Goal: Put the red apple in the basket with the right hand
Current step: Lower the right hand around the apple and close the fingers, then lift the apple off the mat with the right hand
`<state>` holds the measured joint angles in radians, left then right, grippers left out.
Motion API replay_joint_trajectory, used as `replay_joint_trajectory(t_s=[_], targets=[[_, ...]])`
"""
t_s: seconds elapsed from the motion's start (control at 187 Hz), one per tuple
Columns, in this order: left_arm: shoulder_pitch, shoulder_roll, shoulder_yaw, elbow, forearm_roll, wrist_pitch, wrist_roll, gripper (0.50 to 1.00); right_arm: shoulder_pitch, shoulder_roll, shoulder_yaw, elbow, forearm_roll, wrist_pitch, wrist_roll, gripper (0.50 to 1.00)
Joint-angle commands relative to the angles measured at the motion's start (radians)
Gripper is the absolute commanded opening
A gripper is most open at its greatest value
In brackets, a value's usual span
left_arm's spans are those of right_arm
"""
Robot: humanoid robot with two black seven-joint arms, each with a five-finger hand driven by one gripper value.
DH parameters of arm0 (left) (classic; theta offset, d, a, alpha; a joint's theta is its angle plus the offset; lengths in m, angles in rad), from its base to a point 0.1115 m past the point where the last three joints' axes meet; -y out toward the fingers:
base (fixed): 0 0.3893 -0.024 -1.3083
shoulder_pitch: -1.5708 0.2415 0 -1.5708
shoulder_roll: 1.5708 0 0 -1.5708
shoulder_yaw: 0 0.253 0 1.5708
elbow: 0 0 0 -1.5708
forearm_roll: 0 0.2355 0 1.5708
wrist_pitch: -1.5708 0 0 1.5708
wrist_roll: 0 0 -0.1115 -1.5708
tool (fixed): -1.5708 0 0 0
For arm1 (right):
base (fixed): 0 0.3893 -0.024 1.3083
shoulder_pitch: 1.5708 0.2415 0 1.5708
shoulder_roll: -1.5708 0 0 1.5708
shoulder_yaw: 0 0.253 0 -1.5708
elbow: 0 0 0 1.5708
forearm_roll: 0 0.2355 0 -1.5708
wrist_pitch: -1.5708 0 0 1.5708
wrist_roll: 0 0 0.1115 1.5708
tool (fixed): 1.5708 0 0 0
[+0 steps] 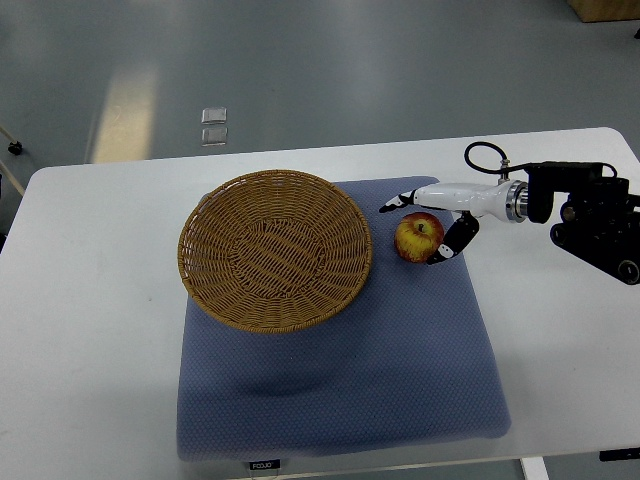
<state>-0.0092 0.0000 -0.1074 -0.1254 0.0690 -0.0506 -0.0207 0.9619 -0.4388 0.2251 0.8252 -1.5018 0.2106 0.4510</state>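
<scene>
- Apple [418,238]: you find it on the blue mat [400,360], just right of the basket [275,250], not inside.
- Right hand [432,215]: your fingers are spread around the apple, one above, the thumb at its right; a closed grip is not evident.
- Basket lies to the hand's left; your carry runs leftward over the rim.
- Left arm: not seen.

Bright, even overhead light; a pale glare streak lies on the floor [125,110] at upper left. Soft shadows fall beneath the basket [275,248]. Focus is sharp throughout.
</scene>
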Motion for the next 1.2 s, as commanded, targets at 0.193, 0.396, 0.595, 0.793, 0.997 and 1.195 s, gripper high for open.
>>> replay_joint_trajectory(t_s=[0.193,0.396,0.595,0.793,0.997,1.195], targets=[[0.0,0.0,0.0,0.0,0.0,0.0,0.001,1.0,0.003,0.0,-0.009,-0.023,0.0,0.012,0.0,0.836],[0.0,0.0,0.0,0.001,0.0,0.0,-0.001,1.0,0.003,-0.001,-0.01,-0.026,0.0,0.021,0.0,0.793],[0.0,0.0,0.0,0.001,0.0,0.0,0.001,1.0,0.006,-0.001,-0.007,-0.026,0.002,0.041,0.005,0.727],[0.0,0.0,0.0,0.0,0.0,0.0,0.001,1.0,0.038,-0.006,-0.006,-0.028,0.002,0.041,0.003,0.725],[0.0,0.0,0.0,0.0,0.0,0.0,-0.001,1.0,0.101,-0.02,-0.001,-0.028,0.011,0.043,0.005,0.725],[0.0,0.0,0.0,0.001,0.0,0.0,0.001,1.0,0.189,-0.014,0.008,-0.028,0.021,0.044,0.001,0.727]])
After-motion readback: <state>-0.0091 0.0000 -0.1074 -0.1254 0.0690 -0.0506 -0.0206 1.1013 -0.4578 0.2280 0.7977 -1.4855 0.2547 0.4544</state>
